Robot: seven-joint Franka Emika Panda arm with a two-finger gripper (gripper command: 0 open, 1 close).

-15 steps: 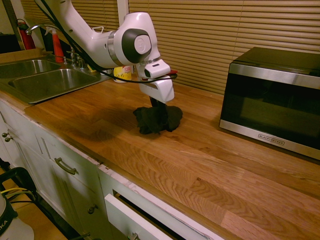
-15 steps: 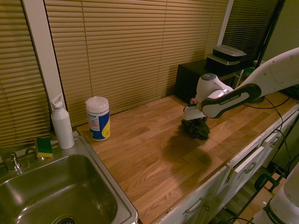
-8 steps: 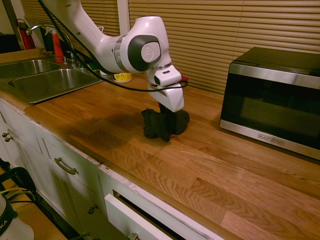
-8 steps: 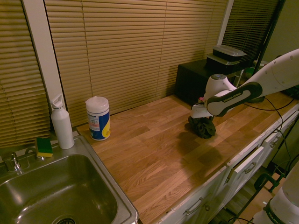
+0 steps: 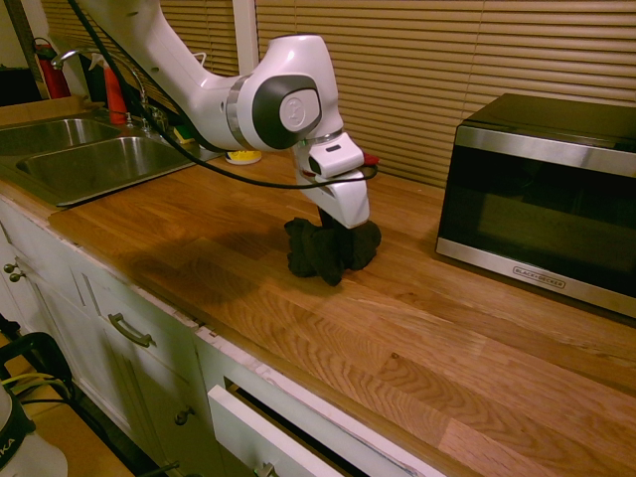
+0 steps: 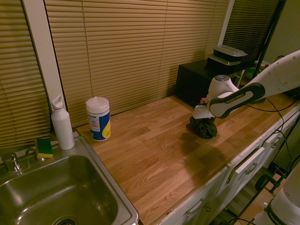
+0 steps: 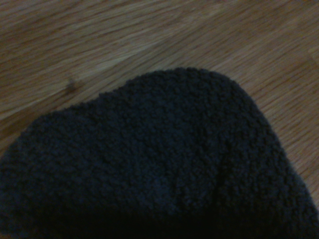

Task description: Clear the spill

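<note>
The pincer (image 5: 328, 234), clamped on the dark cloth (image 5: 333, 250), has dragged it along the bench (image 5: 417, 328) toward the microwave (image 5: 542, 199) over the past second, slowing lately. No spill shows on the wood; probably it lies under the cloth or is already wiped up, so the wiping looks well advanced

Nubby matt dark cloth (image 7: 159, 164), smooth satin wood countertop (image 5: 397, 328), brushed-steel sink (image 6: 56, 197)

Dim amber light is tinting every view, the arm is casting a soft shadow on the countertop (image 5: 298, 328), and the wrist view is blurring.
</note>
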